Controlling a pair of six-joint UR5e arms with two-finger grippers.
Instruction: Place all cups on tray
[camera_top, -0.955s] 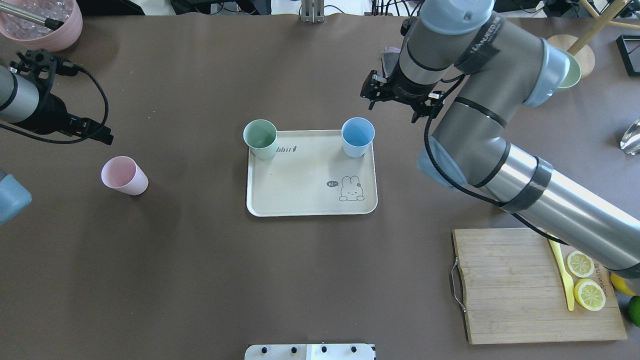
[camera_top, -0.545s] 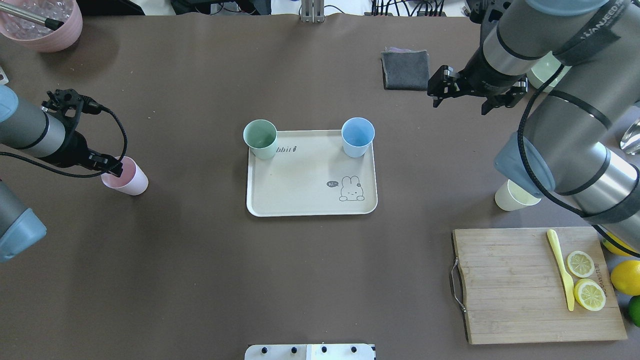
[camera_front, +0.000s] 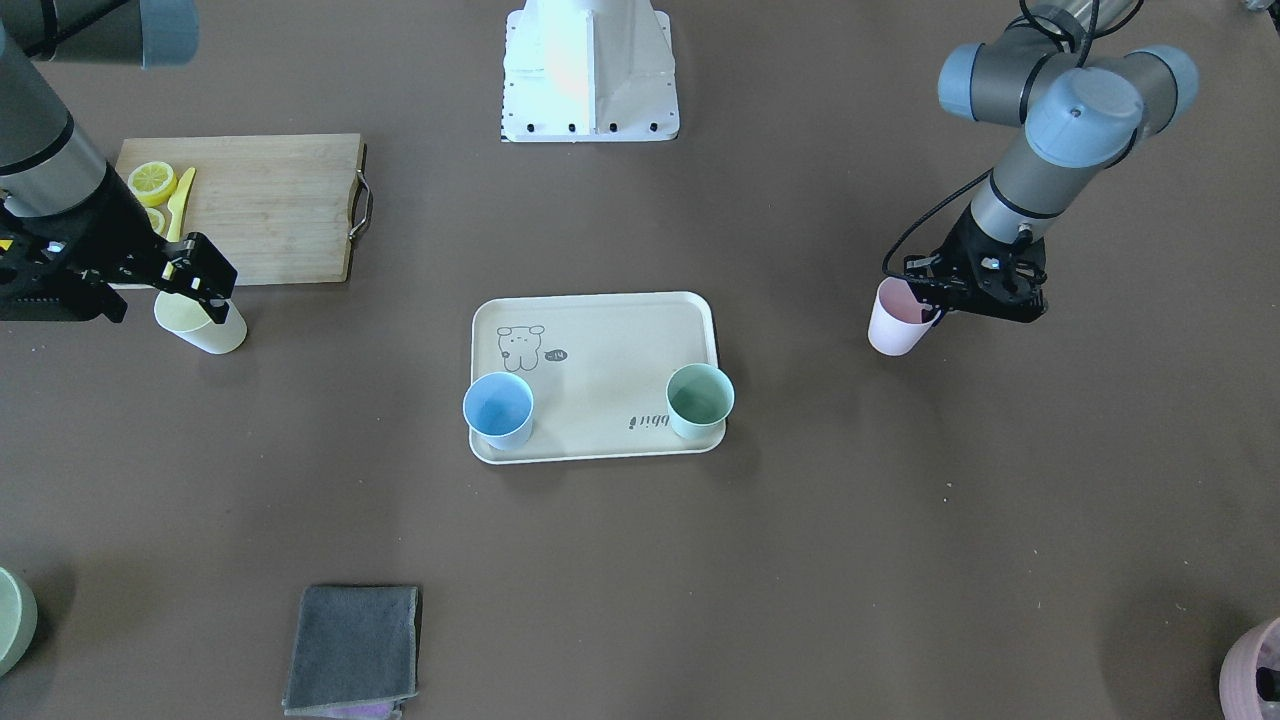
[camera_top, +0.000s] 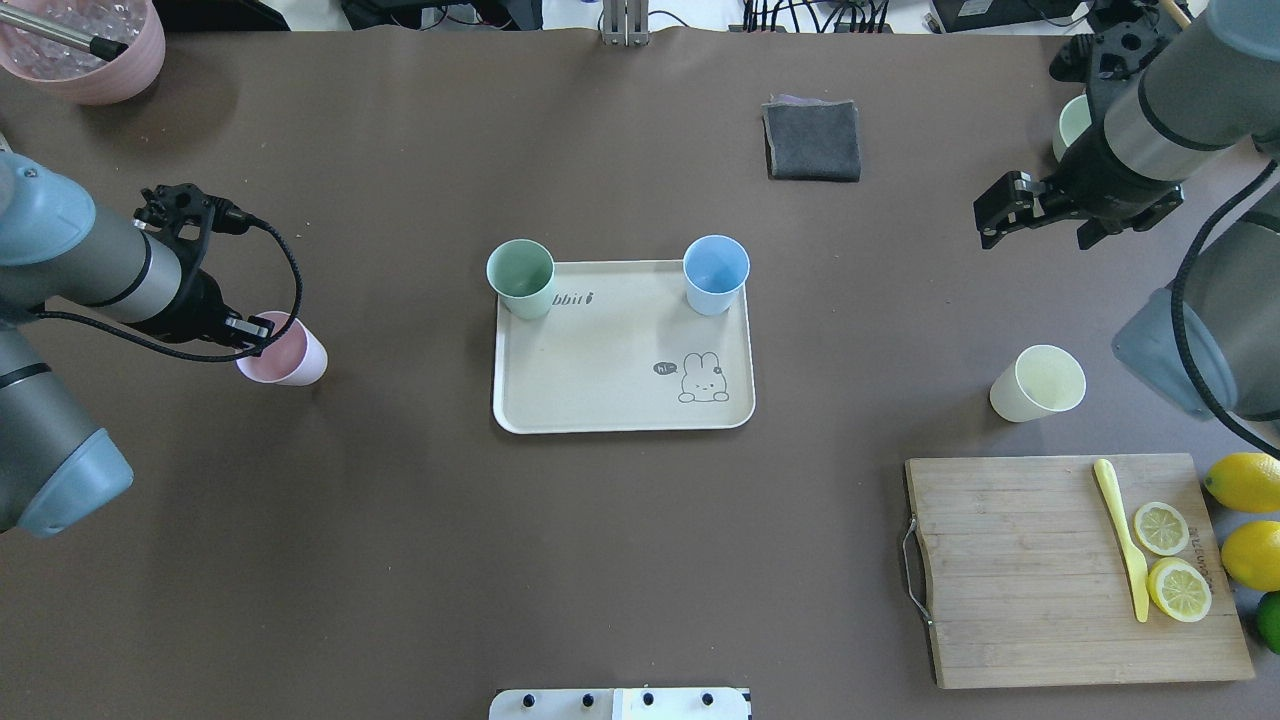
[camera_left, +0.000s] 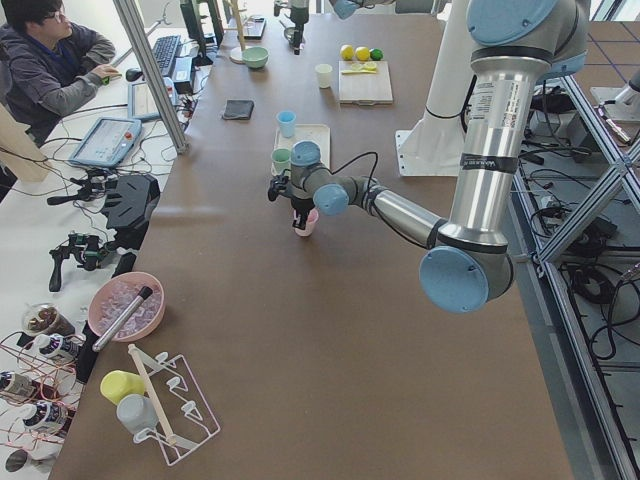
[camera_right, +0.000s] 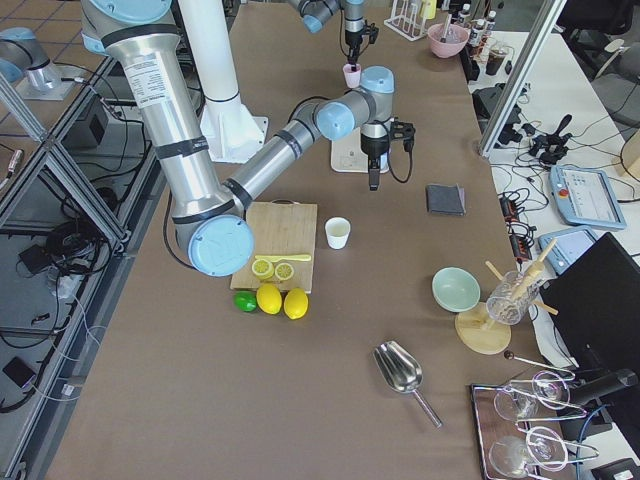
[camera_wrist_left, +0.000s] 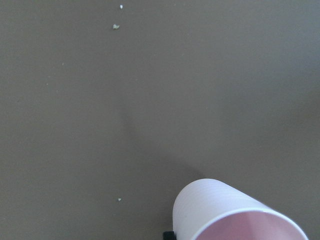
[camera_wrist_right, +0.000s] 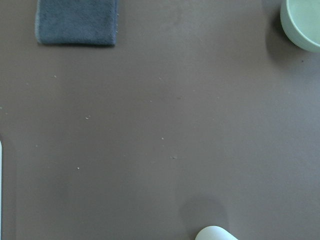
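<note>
The cream tray (camera_top: 620, 400) lies mid-table, also in the front view (camera_front: 610, 340). The mint green cup (camera_top: 520, 278) stands on its far left corner and the light blue cup (camera_top: 715, 273) on its far right corner. The pink cup (camera_top: 290, 352) is left of the tray, upright, and my left gripper (camera_top: 255, 335) is shut on its rim; the left wrist view shows the pink cup (camera_wrist_left: 235, 212). The pale yellow cup (camera_top: 1038, 383) stands upright right of the tray. My right gripper (camera_top: 1040, 232) is open and empty, above and beyond it.
A wooden cutting board (camera_top: 1010, 570) with lemon slices and a yellow knife lies at the front right, whole lemons beside it. A grey cloth (camera_top: 812, 140) lies beyond the tray. A pale green bowl (camera_top: 1072, 125) is at far right, a pink ribbed pot (camera_top: 90, 50) at far left.
My right arm swung from beside the tray out to the right, uncovering the yellow cup. My left gripper came down onto the pink cup, which has shifted right with it.
</note>
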